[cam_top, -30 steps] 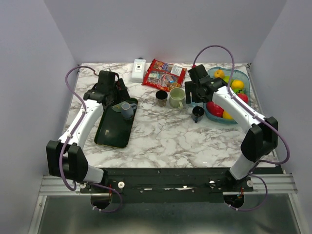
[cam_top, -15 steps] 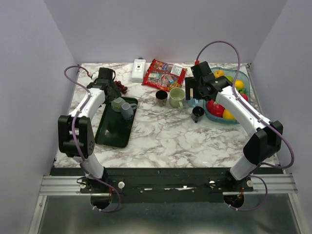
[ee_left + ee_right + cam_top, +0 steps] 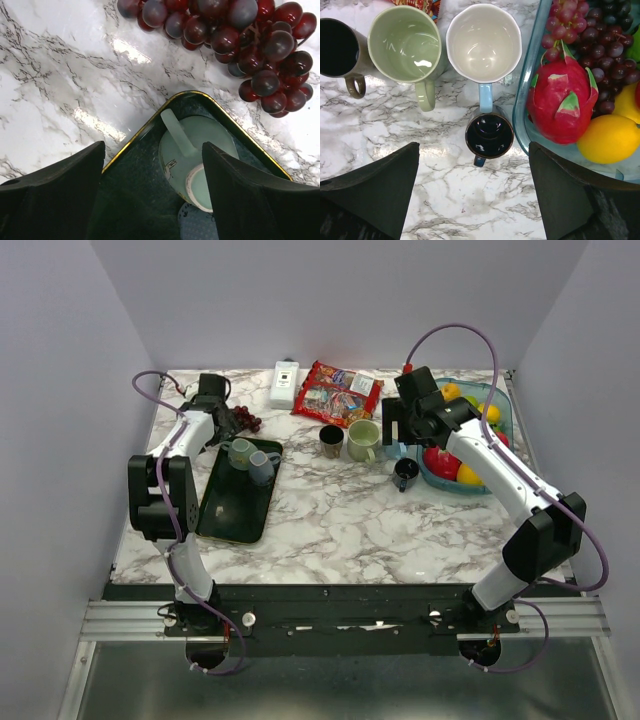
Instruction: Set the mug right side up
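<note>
A pale green mug [image 3: 192,150] stands bottom up on the far end of the dark tray [image 3: 235,505], its base ring and handle showing; in the top view the mug [image 3: 240,453] touches a blue patterned mug [image 3: 263,467]. My left gripper [image 3: 155,200] is open and empty, above the tray's far corner and short of the mug. In the top view the left gripper [image 3: 222,425] is near the table's far left. My right gripper [image 3: 475,200] is open and empty above the upright mugs, as the top view [image 3: 400,432] shows too.
Dark grapes [image 3: 240,35] lie on the marble just beyond the tray corner. Upright mugs stand mid-table: brown [image 3: 337,47], green [image 3: 405,42], white-and-blue [image 3: 483,42], small black [image 3: 489,135]. A teal fruit bowl [image 3: 503,410] is right. Snack packets [image 3: 337,392] and a white box [image 3: 285,383] are at the back.
My left arm has moved down and a little to the left. My right gripper has risen slightly.
</note>
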Motion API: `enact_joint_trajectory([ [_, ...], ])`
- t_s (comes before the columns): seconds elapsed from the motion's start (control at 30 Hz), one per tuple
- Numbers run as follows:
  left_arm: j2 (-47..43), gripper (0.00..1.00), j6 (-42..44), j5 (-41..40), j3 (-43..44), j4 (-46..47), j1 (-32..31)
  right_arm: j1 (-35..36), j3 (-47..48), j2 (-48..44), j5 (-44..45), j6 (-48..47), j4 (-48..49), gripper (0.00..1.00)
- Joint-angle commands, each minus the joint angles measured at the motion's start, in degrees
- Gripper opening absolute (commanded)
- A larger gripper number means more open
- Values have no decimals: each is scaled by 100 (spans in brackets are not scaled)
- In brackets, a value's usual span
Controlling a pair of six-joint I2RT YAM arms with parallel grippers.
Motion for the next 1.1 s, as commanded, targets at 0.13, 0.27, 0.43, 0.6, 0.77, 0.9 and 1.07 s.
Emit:
enact_joint_trajectory([
  [0.13, 264, 84, 316, -73, -168, 376, 114, 38, -94, -121, 13, 55, -64, 95],
  [0.27, 379, 83, 378, 50, -115, 368, 114, 38, -112, -130, 39, 37, -64, 95],
  [0.43, 282, 73, 369, 103, -352, 368, 114, 38, -130, -95, 40, 81, -64, 95],
  [0.6, -95, 65, 212, 200, -800, 280, 114, 38, -103, -25, -4, 73, -11, 95],
  [0.77, -560, 69, 106, 296, -1274, 122, 106, 38, -103, 28, -57, 37, 41, 95],
  [0.9, -912, 73, 71, 306, -1609, -27, 106, 38, -121, 54, -101, 20, 85, 95],
  [1.07, -1369, 74, 44, 288, -1943, -168, 114, 38, -147, 81, -189, 28, 138, 95],
])
